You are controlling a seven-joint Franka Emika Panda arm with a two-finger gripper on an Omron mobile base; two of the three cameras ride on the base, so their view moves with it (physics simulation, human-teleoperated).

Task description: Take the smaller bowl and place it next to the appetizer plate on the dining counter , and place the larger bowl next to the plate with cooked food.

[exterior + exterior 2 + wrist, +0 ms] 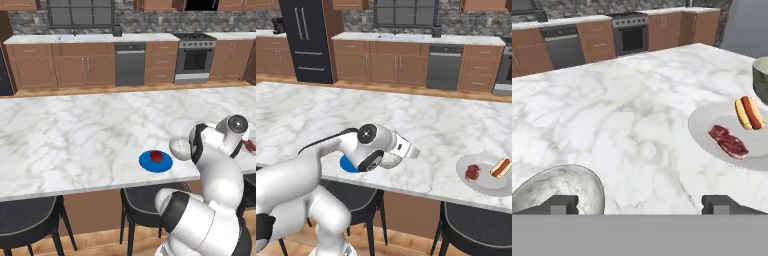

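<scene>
I saw the jaws spread wide, grasping nothing, low over the marble surface. The smaller bowl sat on it just beside the blue appetizer plate; the plate with cooked food lay well apart.

The white arm rises from the base at the near edge, its thick lower link leaning forward and its dark-jointed elbow bent, so the forearm reaches out low and roughly level. In the left base view the wrist housing sits high at the right with a round grey cap facing the camera. In the right base view the forearm runs from left to right and ends in the hand, which points forward and slightly down. The gripper shows in the hand view as two small dark fingertips standing wide apart, with nothing between them.
</scene>
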